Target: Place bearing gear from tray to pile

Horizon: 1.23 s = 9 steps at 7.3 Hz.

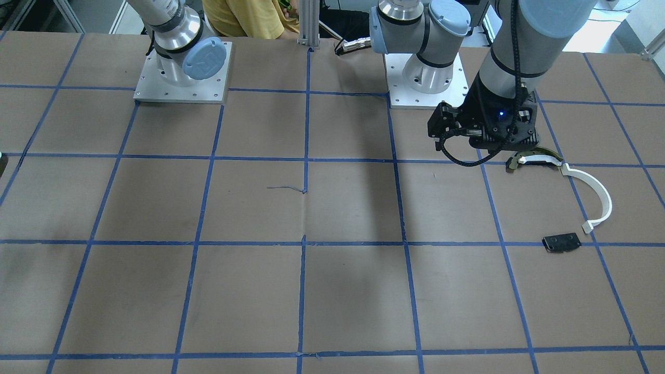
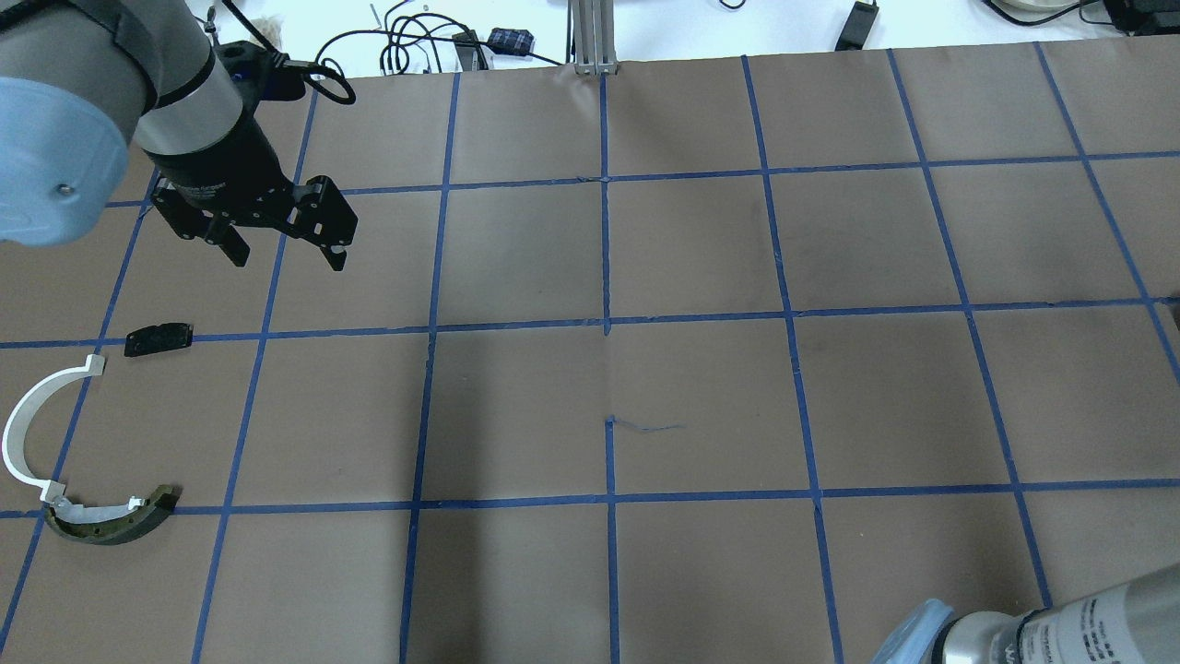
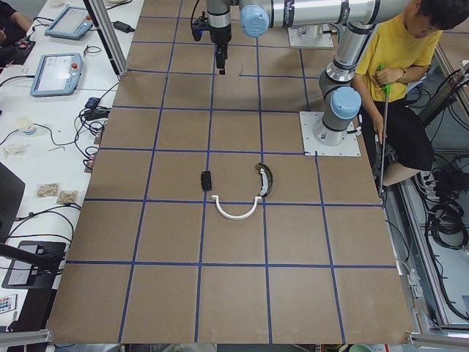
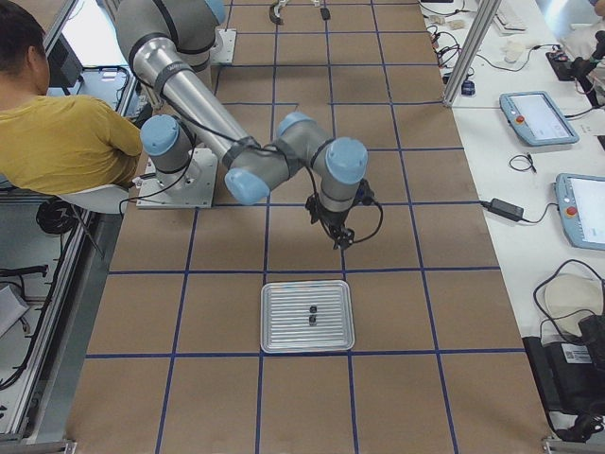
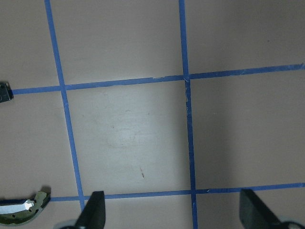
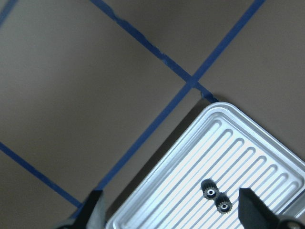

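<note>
The table [image 2: 701, 249] is brown, crossed by a blue tape grid. The tray [image 6: 257, 143] is shiny silver with parallel ribs, and its two gears [image 6: 208, 192] are black with pale centres. At the overhead view's left edge lie a white strip [image 2: 8, 438], a dark olive curved piece [image 2: 111, 533] with a pale inner face, and a black plate [image 2: 159, 338].
</note>
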Tool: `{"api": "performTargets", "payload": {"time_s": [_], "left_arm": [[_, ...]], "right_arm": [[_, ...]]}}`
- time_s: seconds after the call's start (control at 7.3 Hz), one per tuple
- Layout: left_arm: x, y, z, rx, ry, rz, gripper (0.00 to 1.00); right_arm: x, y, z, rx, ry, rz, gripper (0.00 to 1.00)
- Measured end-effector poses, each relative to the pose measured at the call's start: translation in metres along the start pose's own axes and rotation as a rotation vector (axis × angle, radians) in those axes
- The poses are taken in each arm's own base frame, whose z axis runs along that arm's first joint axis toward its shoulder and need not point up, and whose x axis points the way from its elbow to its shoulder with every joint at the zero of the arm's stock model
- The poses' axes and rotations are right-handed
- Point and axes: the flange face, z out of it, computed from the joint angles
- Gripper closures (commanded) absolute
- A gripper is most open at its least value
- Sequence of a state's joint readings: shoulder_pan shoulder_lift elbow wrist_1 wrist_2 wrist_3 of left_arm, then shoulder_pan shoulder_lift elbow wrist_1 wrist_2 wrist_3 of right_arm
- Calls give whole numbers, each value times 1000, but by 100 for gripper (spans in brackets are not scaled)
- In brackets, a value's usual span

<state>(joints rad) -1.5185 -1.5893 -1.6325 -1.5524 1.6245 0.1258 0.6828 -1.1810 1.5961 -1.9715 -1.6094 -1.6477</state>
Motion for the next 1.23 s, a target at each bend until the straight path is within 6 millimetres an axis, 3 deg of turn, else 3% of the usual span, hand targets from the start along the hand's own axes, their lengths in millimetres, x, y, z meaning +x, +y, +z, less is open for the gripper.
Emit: {"api": "performTargets", "payload": {"time_s": [0.14, 0.41, 0.68, 1.23], "left_arm": [[0, 0, 0, 0, 0, 1, 0], [0, 0, 0, -1, 0, 0, 0], [0, 0, 1, -2, 0, -1, 0], [0, 0, 1, -1, 0, 0, 0]], "right_arm": [[17, 14, 38, -3, 13, -114, 0], [22, 20, 79, -2, -3, -325, 0], [23, 23, 92, -6, 6, -473, 0], [30, 58, 113, -8, 9, -576, 3]]}}
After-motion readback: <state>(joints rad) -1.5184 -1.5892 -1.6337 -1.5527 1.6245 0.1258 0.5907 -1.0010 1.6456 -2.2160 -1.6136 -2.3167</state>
